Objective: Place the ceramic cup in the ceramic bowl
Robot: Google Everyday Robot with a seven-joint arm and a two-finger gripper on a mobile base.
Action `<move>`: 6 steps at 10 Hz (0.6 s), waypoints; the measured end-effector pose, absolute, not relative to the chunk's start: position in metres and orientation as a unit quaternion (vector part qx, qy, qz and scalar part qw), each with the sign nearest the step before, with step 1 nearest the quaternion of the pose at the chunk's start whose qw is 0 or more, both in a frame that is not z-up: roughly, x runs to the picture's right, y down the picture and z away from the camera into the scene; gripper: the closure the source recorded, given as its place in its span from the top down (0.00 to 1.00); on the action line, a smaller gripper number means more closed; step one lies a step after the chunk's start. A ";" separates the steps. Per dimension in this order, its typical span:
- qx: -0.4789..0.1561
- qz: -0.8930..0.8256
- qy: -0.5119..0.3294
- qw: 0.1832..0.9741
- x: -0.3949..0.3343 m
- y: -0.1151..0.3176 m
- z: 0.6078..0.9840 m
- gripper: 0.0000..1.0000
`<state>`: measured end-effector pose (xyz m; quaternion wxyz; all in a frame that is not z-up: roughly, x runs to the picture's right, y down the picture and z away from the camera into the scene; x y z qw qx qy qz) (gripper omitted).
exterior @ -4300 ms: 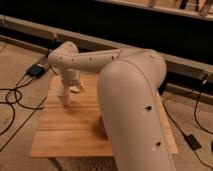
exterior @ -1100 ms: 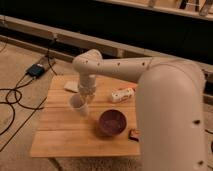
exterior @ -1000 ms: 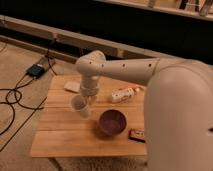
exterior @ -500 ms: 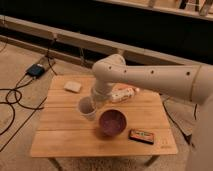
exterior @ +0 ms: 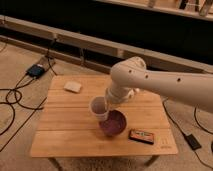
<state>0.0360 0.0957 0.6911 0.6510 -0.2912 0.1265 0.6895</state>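
Where the gripper is: the gripper (exterior: 107, 101) hangs at the end of the white, rounded robot arm (exterior: 150, 80), which reaches in from the right. It is over the middle of the table, at the upper left of the bowl.
Claw state: clenched on the cup's rim, on the side nearest the arm. The wrist hides most of the grip.
Cup: the small cream-white ceramic cup (exterior: 99, 108) is slightly tapered and roughly upright, with its opening facing up. It hangs from the claw and overlaps the upper left rim of the bowl. It is not inside the bowl. Whether its base touches the table cannot be told.
Bowl: the round, shallow, dark purple-maroon ceramic bowl (exterior: 116, 125) stands on the table, towards the front middle.
Table: a light wooden table (exterior: 60, 135) with a slatted top.
Block: a flat white rectangular block (exterior: 72, 86) lies at the back left of the table, well apart from the cup.
Box: a dark rectangular box (exterior: 141, 135) lies flat just right of the bowl, near the front edge.
Floor: a small dark device (exterior: 36, 70) sits on the floor, back left of the table.
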 end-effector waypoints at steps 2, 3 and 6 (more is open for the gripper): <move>-0.286 0.707 0.130 0.634 0.053 0.103 0.695 0.00; -0.286 0.714 0.131 0.626 0.061 0.109 0.697 0.00; -0.291 0.728 0.126 0.608 0.072 0.127 0.712 0.00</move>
